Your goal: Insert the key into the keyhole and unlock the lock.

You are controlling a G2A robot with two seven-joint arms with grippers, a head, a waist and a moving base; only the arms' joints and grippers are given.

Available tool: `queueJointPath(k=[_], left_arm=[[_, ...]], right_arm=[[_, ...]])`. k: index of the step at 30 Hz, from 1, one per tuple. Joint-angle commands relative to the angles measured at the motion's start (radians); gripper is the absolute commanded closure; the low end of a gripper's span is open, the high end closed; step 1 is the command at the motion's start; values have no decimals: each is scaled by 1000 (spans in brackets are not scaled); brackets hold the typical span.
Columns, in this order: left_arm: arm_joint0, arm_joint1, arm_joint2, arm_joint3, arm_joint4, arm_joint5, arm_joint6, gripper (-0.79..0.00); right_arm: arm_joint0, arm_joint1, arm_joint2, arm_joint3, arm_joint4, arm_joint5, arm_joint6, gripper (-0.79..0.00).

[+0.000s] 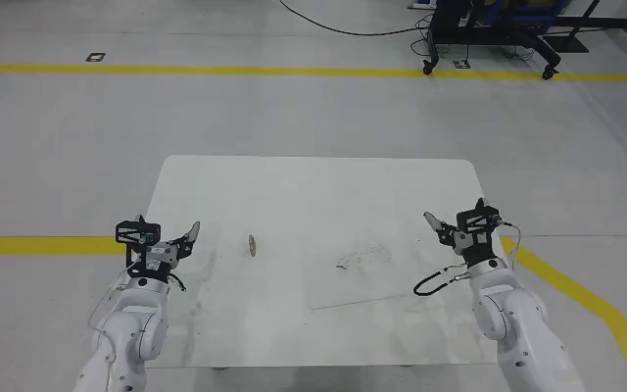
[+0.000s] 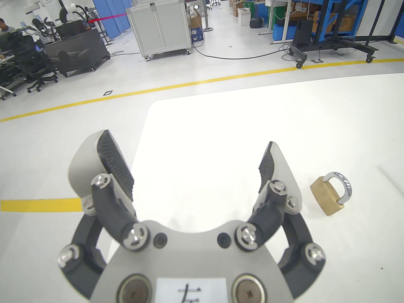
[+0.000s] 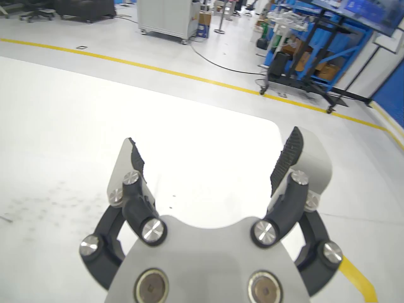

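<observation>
Padlock (image 1: 253,245) lying on a white bench (image 1: 323,191), jaws of both arms spread and holding nothing.

Top view: the padlock sits left of the frame's centre, well apart from the left gripper (image 1: 174,240) at the bench's left edge and farther still from the right gripper (image 1: 456,223) at its right edge. Grey scuffs (image 1: 361,259) mark the surface right of centre, and what lies among them is too small to tell. A wheeled stand (image 1: 490,39) is cut off at the upper right. Left wrist view: the left gripper (image 2: 189,146) has its jaws wide apart over bare bench (image 2: 221,121), and the brass padlock (image 2: 329,195), with its silver shackle, lies near one finger without touching it. Right wrist view: the right gripper (image 3: 214,137) has its jaws equally spread above the bench (image 3: 63,111), near a rounded corner, with the scuffs (image 3: 38,197) blurred off to one side.
</observation>
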Motion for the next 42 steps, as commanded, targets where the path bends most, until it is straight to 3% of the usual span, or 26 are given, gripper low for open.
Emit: queueJointPath(k=[1, 5, 19, 25, 32, 33, 35, 36, 38, 39, 42], left_arm=[[0, 0, 0, 0, 0, 0, 0, -785], [0, 0, 0, 0, 0, 0, 0, -785], [0, 0, 0, 0, 0, 0, 0, -785], [0, 0, 0, 0, 0, 0, 0, -785], [0, 0, 0, 0, 0, 0, 0, -785], [0, 0, 0, 0, 0, 0, 0, -785], [0, 0, 0, 0, 0, 0, 0, -785], [0, 0, 0, 0, 0, 0, 0, -785], [0, 0, 0, 0, 0, 0, 0, -785], [0, 0, 0, 0, 0, 0, 0, -785], [0, 0, 0, 0, 0, 0, 0, -785]], right_arm=[[59, -3, -44, 57, 83, -116, 24, -785], [178, -14, -146, 189, 205, -281, 89, -785], [180, -16, -160, 196, 235, -306, 91, -785], [229, -19, -229, 266, 410, -587, 138, -785], [314, -18, -309, 376, 564, -793, 279, -785], [326, -16, -317, 391, 575, -808, 306, -723], [348, -14, -331, 414, 591, -838, 349, -468], [360, -12, -342, 424, 590, -871, 373, -406], [385, -7, -371, 419, 557, -873, 418, -456], [396, -2, -383, 419, 514, -873, 440, -563], [415, 6, -430, 402, 417, -873, 444, -637]])
